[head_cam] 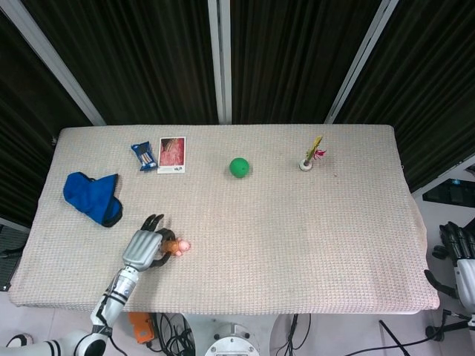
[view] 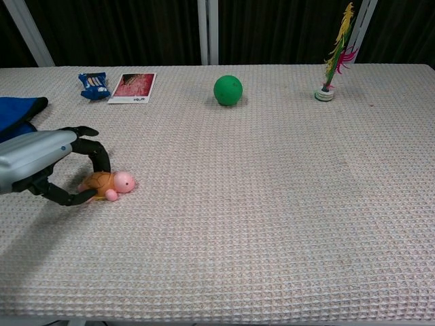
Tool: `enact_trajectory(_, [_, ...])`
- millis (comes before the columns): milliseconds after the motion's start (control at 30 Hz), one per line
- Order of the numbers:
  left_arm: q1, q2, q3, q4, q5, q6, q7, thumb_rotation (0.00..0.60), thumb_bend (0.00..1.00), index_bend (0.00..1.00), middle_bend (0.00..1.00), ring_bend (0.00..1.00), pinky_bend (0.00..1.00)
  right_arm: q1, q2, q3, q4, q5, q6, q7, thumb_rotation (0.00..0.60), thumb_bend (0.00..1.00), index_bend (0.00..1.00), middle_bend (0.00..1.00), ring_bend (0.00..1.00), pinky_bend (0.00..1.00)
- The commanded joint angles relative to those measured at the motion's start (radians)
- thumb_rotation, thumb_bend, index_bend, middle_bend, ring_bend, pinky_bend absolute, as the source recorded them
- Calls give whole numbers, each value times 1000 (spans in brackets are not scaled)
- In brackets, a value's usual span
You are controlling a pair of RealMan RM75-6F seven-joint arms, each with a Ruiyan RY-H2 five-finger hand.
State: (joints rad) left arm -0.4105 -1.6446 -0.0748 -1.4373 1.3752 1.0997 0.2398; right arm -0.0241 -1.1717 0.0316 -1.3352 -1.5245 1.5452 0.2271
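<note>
A small toy turtle (view: 114, 183) with a tan shell and pink head lies on the woven tablecloth near the front left; from the head view its pink head (head_cam: 180, 246) and much of its shell show past the hand. My left hand (view: 49, 161) wraps it, dark fingers (view: 95, 151) arched over the shell and the thumb against its near side. The same left hand (head_cam: 145, 247) has the shell between its fingers and thumb in the head view. My right hand (head_cam: 462, 259) hangs off the table's right edge, fingers apart, holding nothing.
A blue cloth (head_cam: 93, 196) lies at the left edge, behind my left hand. At the back stand a blue packet (head_cam: 144, 155), a picture card (head_cam: 172, 154), a green ball (head_cam: 238, 167) and a feathered shuttlecock (head_cam: 310, 156). The beige tablecloth (head_cam: 297, 237) covers the whole table.
</note>
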Motion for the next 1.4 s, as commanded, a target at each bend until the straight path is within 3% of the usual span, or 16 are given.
enact_trajectory(33, [0, -44, -4, 60, 23, 37, -40, 600, 355, 580, 586, 158, 77, 0, 0, 1, 0, 1, -1, 0, 600, 163, 0, 0, 0, 0])
enact_trajectory(167, [0, -76, 1, 123, 37, 56, -61, 600, 356, 685, 691, 268, 116, 0, -1, 2, 0, 3, -3, 1, 600, 164, 0, 0, 0, 0])
enact_trajectory(400, [2, -86, 11, 152, 52, 74, -82, 600, 348, 693, 702, 294, 121, -2, -3, 2, 2, 1, 1, 3, 600, 165, 0, 0, 0, 0])
enact_trajectory(467, [-1, -66, 22, 133, 56, 61, -85, 600, 305, 587, 604, 238, 105, -3, -2, 2, 2, -1, 5, 5, 600, 165, 0, 0, 0, 0])
enact_trajectory(600, [-10, -15, 36, 71, 54, 28, -91, 600, 217, 263, 258, 45, 51, -5, -2, 2, 0, -4, 11, 4, 600, 167, 0, 0, 0, 0])
enact_trajectory(667, [-10, -1, 39, 53, 56, 28, -83, 600, 206, 201, 199, 10, 46, -6, -2, 1, -1, -6, 13, 3, 600, 167, 0, 0, 0, 0])
enact_trajectory(800, [-10, 11, 38, 35, 47, 27, -76, 600, 205, 193, 195, 5, 46, -6, -3, 0, -3, -8, 13, 0, 600, 167, 0, 0, 0, 0])
enact_trajectory(967, [-12, 8, 36, 33, 44, 28, -82, 600, 206, 241, 261, 5, 46, -4, -3, 1, -3, -7, 9, -3, 600, 167, 0, 0, 0, 0])
enact_trajectory(1167, [-23, -15, 27, 64, 35, 15, -107, 600, 238, 394, 415, 58, 49, -1, -5, 3, -1, 1, -1, -4, 600, 167, 0, 0, 0, 0])
enact_trajectory(1400, [-25, -66, 20, 150, 46, 38, -143, 600, 320, 671, 672, 263, 103, 6, -8, 7, 3, 11, -18, -5, 600, 167, 0, 0, 0, 0])
